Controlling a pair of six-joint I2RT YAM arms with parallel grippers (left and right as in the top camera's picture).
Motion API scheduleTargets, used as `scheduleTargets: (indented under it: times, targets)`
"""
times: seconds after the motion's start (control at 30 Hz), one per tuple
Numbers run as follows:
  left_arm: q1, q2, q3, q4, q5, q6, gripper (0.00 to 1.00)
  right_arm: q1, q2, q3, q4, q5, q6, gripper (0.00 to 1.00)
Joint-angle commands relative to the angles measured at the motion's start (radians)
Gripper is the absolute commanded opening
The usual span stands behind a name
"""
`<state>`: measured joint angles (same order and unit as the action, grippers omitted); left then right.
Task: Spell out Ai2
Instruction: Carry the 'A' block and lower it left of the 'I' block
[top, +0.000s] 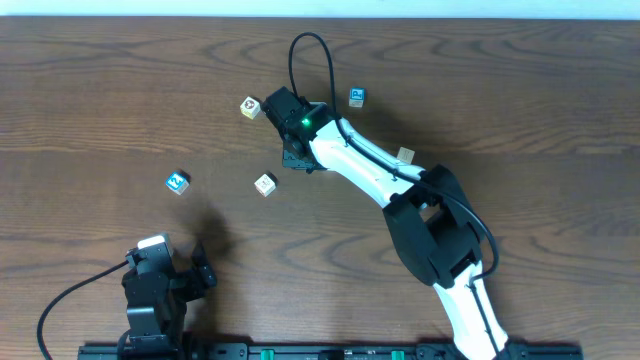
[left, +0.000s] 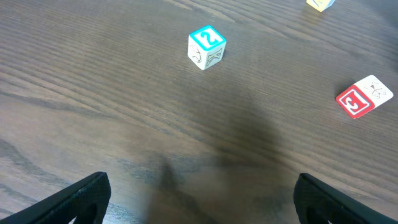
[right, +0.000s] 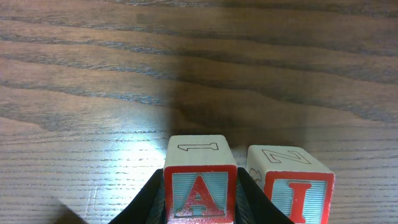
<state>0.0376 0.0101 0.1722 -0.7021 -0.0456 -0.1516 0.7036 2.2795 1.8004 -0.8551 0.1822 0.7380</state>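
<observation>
Block A (right: 200, 193) is sitting clamped in the right claw (top: 296, 157), block I (right: 297, 194) lying just beside it; the left claw (left: 202, 199) is resting spread apart, block 2 (left: 207, 46) lying ahead of it.

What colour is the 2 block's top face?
Cyan and white; the 2 block shows best in the left wrist view.

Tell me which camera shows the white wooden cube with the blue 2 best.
Left wrist: the white wooden cube with the blue 2 sits large and sharp, numeral up. Overhead shows it as a tiny blue-topped speck. Right wrist misses it, showing just the red A block and red I block.
</observation>
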Motion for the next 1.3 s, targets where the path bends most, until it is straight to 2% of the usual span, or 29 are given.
scheduleTargets:
  times: [0.0, 0.13, 0.23, 0.53, 0.77, 1.1, 1.17, 1.27]
  targets:
    - [0.003, -0.006, -0.012, -0.004, -0.013, 0.018, 0.95, -0.005, 0.013, 0.002, -0.002, 0.02, -0.022, 0.22]
    - [0.003, -0.006, -0.012, -0.004, -0.013, 0.018, 0.95, -0.003, 0.013, 0.002, -0.008, 0.019, -0.022, 0.27]
    - [0.003, -0.006, -0.012, -0.004, -0.013, 0.018, 0.95, -0.003, 0.013, 0.002, -0.015, 0.019, -0.022, 0.35]
    - [0.003, -0.006, -0.012, -0.004, -0.013, 0.018, 0.95, -0.003, 0.013, 0.002, -0.017, 0.016, -0.022, 0.41]
    - [0.003, -0.006, -0.012, -0.004, -0.013, 0.018, 0.95, -0.003, 0.013, 0.002, 0.041, 0.017, -0.047, 0.42]
    - [0.003, -0.006, -0.012, -0.004, -0.013, 0.018, 0.95, -0.005, 0.013, 0.008, 0.111, 0.056, -0.067, 0.49]
    - [0.003, -0.006, -0.012, -0.004, -0.013, 0.018, 0.95, -0.005, 0.013, 0.021, 0.111, 0.061, -0.066, 0.43]
    - [0.003, -0.006, -0.012, -0.004, -0.013, 0.017, 0.95, -0.005, 0.013, 0.027, 0.11, 0.061, -0.067, 0.44]
